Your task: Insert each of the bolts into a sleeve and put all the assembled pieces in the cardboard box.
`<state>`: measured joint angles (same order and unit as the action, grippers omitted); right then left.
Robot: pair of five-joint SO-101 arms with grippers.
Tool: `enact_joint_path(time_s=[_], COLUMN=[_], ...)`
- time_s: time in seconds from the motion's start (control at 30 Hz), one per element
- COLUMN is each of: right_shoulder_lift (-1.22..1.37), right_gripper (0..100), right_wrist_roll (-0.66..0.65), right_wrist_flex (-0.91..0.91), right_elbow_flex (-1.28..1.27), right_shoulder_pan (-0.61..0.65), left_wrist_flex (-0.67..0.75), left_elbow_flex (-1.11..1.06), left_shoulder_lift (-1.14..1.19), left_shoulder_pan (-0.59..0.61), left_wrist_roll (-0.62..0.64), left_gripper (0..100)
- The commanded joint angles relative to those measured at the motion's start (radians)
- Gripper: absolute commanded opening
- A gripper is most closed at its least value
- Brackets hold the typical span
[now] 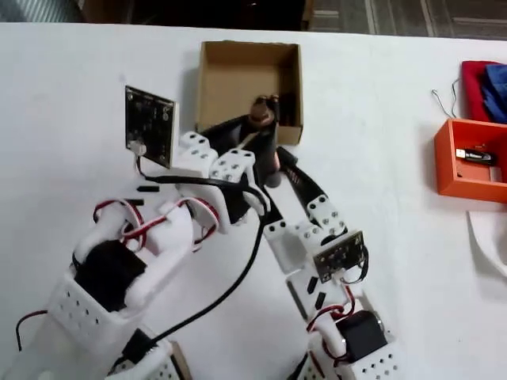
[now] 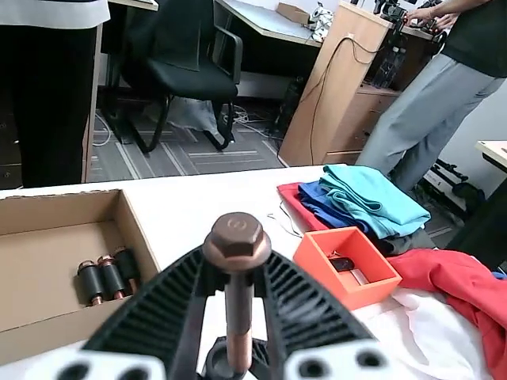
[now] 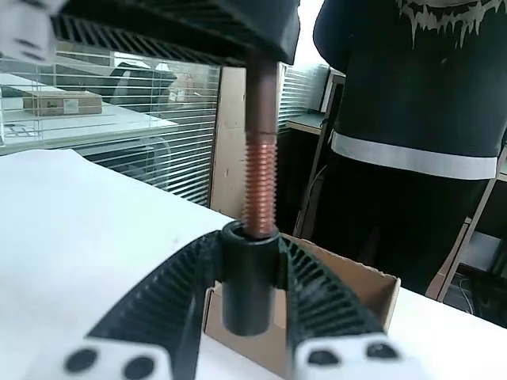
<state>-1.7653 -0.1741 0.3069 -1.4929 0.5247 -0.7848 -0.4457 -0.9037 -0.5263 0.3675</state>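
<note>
Assembled pieces (image 2: 107, 277) lie in the brown cardboard box (image 1: 212, 79), upper centre; left end effector (image 2: 236, 273) holds a copper bolt (image 2: 236, 237), tip inside the right end effector's (image 3: 248, 261) gripped black sleeve (image 3: 247, 305).

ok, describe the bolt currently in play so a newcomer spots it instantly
Start at the cardboard box at the far side of the table. At its near corner, the left end effector holds a copper hex-head bolt head up, threaded tip entering a black sleeve. Unlike the pieces lying in the box, its shank is bare.
</note>
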Motion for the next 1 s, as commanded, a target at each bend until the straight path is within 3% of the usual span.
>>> enact_joint_path(time_s=[0.0,0.17,0.63,0.83,0.97], right_shoulder_lift=[-0.024,-0.024,-0.024,-0.024,-0.024], right_gripper=[2.2,2.2,2.2,2.2,2.2], right_wrist_roll=[0.005,0.005,0.003,0.003,0.003], right_wrist_flex=[-0.027,-0.024,-0.024,-0.024,-0.022], right_elbow_flex=[0.006,0.006,0.006,0.006,0.006], right_shoulder_pan=[0.002,0.002,0.002,0.002,0.002], left_wrist_flex=[-0.002,-0.032,-0.094,-0.241,-0.313], left_elbow_flex=[0.004,-0.030,-0.079,0.001,0.082], left_shoulder_lift=[-0.018,-0.018,-0.028,-0.028,-0.028], left_shoulder_pan=[-0.006,-0.006,-0.012,-0.006,-0.008], left_wrist_roll=[-0.009,-0.152,-0.150,-0.126,-0.101], left_gripper=[3,3,3,20,21])
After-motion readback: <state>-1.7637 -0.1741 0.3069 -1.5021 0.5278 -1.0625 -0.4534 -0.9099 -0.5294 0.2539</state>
